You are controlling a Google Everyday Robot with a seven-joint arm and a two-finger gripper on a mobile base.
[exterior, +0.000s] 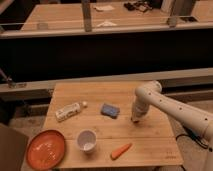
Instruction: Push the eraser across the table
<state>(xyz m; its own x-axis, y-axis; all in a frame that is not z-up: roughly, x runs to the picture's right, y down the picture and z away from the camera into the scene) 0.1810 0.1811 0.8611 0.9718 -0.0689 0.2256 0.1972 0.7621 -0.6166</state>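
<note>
The gripper points down at the table, right of its middle, with its tip at or just above the wood. Whether it is open or closed cannot be told, and nothing can be seen in its hold. It seems to touch none of the things on the table. One white arm bears it, coming in from the right edge of the view and bending down over the table's right side.

The eraser, a single blue block, lies flat just left of the gripper, near it but apart from it, about at the table's middle.

Further left lies one white bottle on its side, its cap end turned toward the right and far side. It has a label, but no writing on it can be read.

Nearer, left of middle, stands one white cup, upright with its mouth up. Right of the cup, close to the near edge, lies one orange carrot, slanted. At the near left corner sits one orange plate, partly over the table's edge.

So there are five loose things on the one wooden table: eraser, bottle, cup, carrot, plate, all apart from each other.

Beyond the table a dark barrier runs across the view.
</note>
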